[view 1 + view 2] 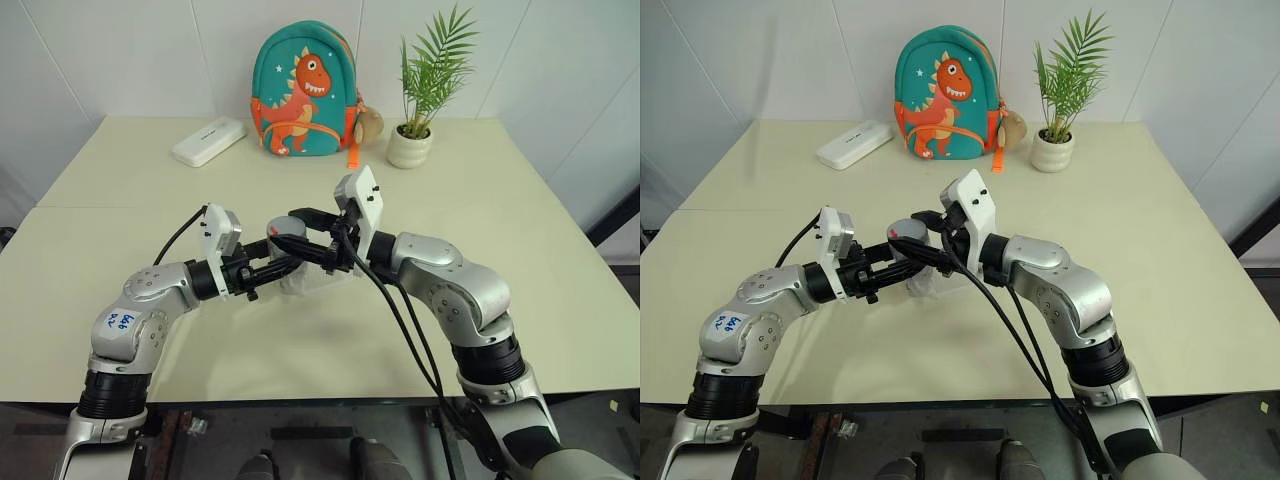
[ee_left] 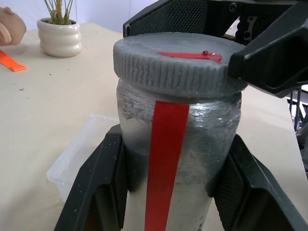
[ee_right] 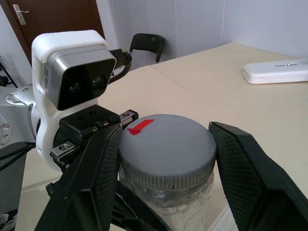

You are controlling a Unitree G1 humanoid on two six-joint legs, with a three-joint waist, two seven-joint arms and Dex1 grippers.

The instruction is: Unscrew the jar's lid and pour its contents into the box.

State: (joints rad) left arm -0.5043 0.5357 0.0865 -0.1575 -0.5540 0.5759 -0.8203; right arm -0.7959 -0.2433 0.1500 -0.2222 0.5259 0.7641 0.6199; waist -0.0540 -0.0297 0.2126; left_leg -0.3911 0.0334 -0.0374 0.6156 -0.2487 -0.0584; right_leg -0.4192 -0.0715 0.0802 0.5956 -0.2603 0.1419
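Observation:
The jar (image 2: 211, 130), silvery with a red stripe, is held upright above the table, and my left gripper (image 1: 280, 262) is shut on its body, one black finger (image 2: 101, 183) on each side. The grey ribbed lid (image 3: 168, 144), marked with a red strip, sits on top of the jar. My right gripper (image 1: 292, 236) reaches in level from the right and is closed around the lid's rim, its pads (image 3: 103, 159) against it. The clear plastic box (image 2: 79, 156) lies on the table just below and behind the jar. The contents are hidden inside the jar.
At the back of the cream table (image 1: 520, 220) stand a teal dinosaur backpack (image 1: 303, 90), a white plant pot with a small palm (image 1: 410, 146) and a flat white case (image 1: 208, 141). Black cables (image 1: 400, 320) hang from my right wrist.

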